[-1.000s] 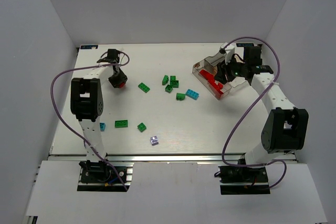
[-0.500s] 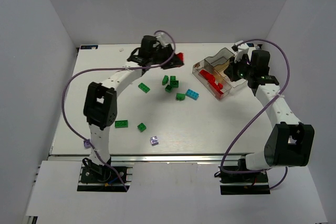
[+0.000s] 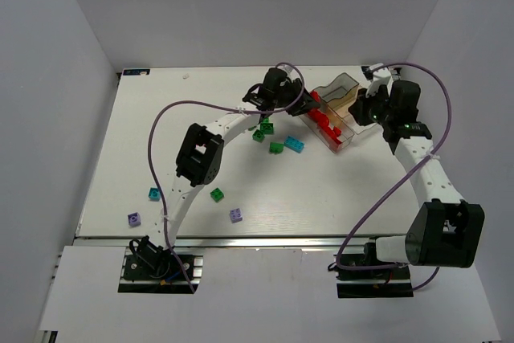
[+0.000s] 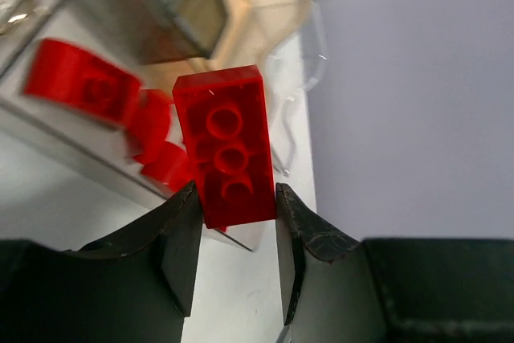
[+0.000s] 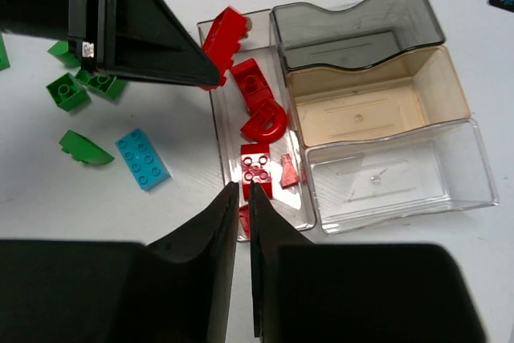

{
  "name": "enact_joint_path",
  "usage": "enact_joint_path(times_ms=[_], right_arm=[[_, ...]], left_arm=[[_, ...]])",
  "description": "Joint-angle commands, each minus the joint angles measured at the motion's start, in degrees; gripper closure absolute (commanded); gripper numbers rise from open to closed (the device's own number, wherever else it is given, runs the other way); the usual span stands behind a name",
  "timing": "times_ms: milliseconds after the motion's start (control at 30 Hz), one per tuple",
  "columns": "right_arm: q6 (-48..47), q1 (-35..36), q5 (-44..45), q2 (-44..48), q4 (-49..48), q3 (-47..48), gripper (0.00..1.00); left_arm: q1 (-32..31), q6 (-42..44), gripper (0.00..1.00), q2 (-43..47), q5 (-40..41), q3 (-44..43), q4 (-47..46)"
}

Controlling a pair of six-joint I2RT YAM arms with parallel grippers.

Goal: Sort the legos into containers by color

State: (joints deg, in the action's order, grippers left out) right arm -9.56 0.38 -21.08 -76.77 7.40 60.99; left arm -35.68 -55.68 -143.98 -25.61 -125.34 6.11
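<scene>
Your left tool (image 4: 234,198) is pinching a red brick (image 4: 225,142) by its long sides, with the face with three round marks turned to the wrist camera. From the right wrist view that brick hangs tilted over one end of the long compartment of the tray (image 5: 401,170). The long compartment already holds several red pieces (image 5: 256,168), among them a curved red piece (image 5: 265,122). The three smaller compartments beside it, one smoky, one tan and one clear, have nothing in them. Your right tool (image 5: 242,198) hovers above the tray's other end. Its fingers are pressed almost together, with only a thin slit between them and nothing in it. On the bench (image 3: 161,142), just beside the tray, lie a cyan-blue brick (image 5: 142,158), a low green curved piece (image 5: 84,149) and a small cluster of green bricks (image 5: 68,90). Nearer the arm bases and well apart from the tray, the overhead view shows one more green brick (image 3: 217,194), a small cyan brick (image 3: 153,193) and two pale purple bricks (image 3: 236,215).
</scene>
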Motion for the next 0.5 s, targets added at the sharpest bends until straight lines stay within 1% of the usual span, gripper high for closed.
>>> enact_joint_path(times_ms=[0,100,133,233,267,367,467], right_arm=[[0.2,-1.6,0.9,3.1,-3.9,-1.7,0.84],[0.2,-1.8,0.5,3.7,-4.1,-2.6,0.84],[0.2,-1.8,0.3,3.7,-4.1,-2.7,0.83],[0.3,-1.9,-0.1,3.8,-4.1,-2.9,0.82],[0.3,-1.9,-0.1,3.7,-4.1,-2.8,0.81],[0.3,-2.0,-0.3,3.8,-4.1,-2.8,0.80],[0.2,-1.9,-0.9,3.7,-4.1,-2.8,0.79]], left_arm=[[-0.8,-3.8,0.96,2.9,7.7,-1.6,2.5],[-1.3,-5.0,0.85,2.2,9.2,-2.3,3.1],[-1.3,-5.4,0.74,2.0,9.5,-2.7,3.1],[-1.3,-6.5,0.59,0.8,9.1,-4.0,3.3],[-1.3,-6.9,0.52,0.7,8.9,-3.9,3.2],[-1.3,-7.6,0.45,0.7,8.7,-3.2,3.6],[-1.3,-8.3,0.42,0.1,7.9,-3.2,3.0]])
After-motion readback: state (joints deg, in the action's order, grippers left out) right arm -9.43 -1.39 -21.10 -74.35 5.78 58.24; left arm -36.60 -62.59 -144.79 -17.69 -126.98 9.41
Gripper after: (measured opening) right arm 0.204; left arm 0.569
